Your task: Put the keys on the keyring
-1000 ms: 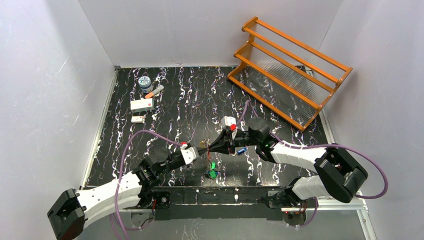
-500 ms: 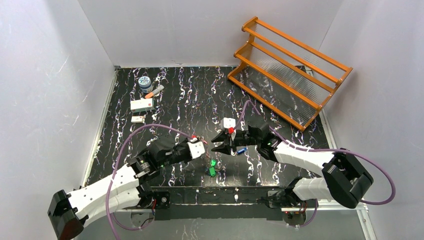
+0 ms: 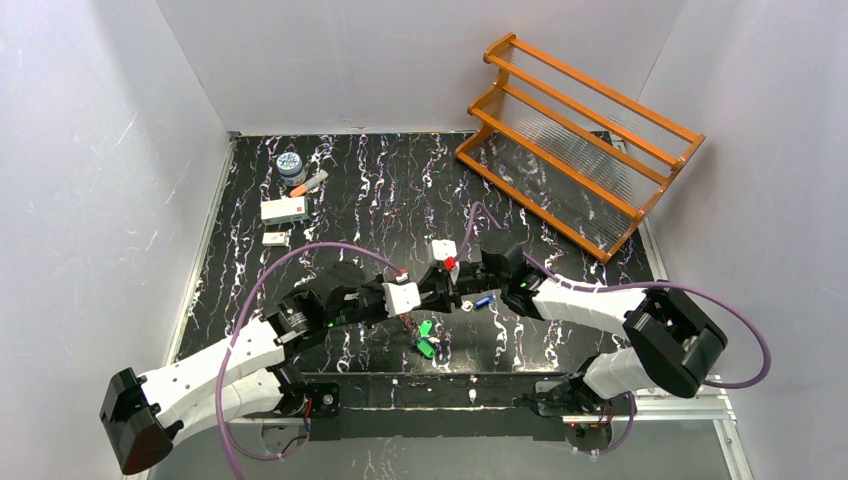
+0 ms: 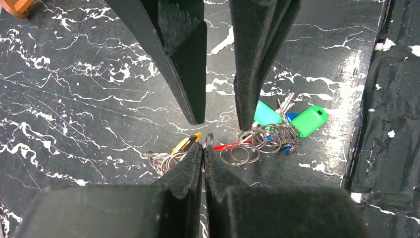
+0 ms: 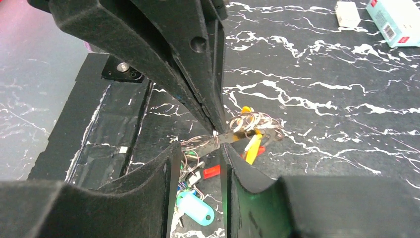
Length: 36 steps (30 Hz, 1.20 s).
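Centrally, close to the near edge of the table: left gripper clenched, pads pressed together on the thin wire of the keyring. Facing it tip to tip, right gripper with jaws apart and nothing between them, just beyond the pinched wire and not touching it. From the right wrist view, same meeting: left fingertips narrowing to a point from above, right fingers spread below, thin wire crossing the gap beyond them.

Right by the pinch, a yellow tag and a red tag. To one side, a cluster of small split rings; to the other, a bigger tangle of rings. Past that tangle, toward the near edge, two green tags and a blue one lying on the black marbled table, with silver keys poking out between them. Cannot tell threaded keys from loose ones.

Just right of the grippers, a small blue item, too small to name. Farther out, toward the far left corner: a round jar, a marker with an orange end, a white and red box, a small white block. At the far right corner, an orange wooden rack standing askew to the table's edges.
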Each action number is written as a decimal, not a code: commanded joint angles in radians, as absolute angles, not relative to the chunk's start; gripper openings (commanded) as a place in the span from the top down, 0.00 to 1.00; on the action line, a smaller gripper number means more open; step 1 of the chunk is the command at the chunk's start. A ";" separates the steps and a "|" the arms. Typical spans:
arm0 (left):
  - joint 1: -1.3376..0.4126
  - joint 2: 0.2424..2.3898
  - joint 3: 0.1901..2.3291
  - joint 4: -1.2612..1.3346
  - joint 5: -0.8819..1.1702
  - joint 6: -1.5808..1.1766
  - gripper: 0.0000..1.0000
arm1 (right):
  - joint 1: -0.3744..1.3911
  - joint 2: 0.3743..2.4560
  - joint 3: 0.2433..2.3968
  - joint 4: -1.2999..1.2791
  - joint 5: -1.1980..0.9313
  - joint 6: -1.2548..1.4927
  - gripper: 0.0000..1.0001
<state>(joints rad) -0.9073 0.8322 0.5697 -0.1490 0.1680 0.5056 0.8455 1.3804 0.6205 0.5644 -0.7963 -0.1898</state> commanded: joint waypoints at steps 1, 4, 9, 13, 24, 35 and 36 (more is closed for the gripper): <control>-0.911 0.830 0.611 -0.149 0.181 0.514 1.00 | 0.867 1.411 0.660 0.649 -0.826 -0.169 0.58; -0.911 0.829 0.608 -0.136 0.193 0.508 1.00 | 0.877 1.433 0.672 0.653 -0.812 -0.168 0.58; -0.911 0.819 0.589 -0.094 0.230 0.499 1.00 | 0.880 1.466 0.681 0.656 -0.757 -0.158 0.67; -0.911 0.818 0.585 -0.085 0.243 0.492 1.00 | 0.880 1.475 0.684 0.669 -0.743 -0.147 0.71; -0.911 0.798 0.565 -0.066 0.236 0.483 1.00 | 0.880 1.470 0.665 0.680 -0.741 -0.165 0.99; -0.911 0.611 0.391 0.158 0.059 0.261 0.61 | 0.836 1.413 0.476 1.014 -0.770 -0.026 0.99; -0.911 0.585 0.358 0.203 0.046 0.222 0.60 | 0.831 1.412 0.466 1.036 -0.778 -0.013 0.99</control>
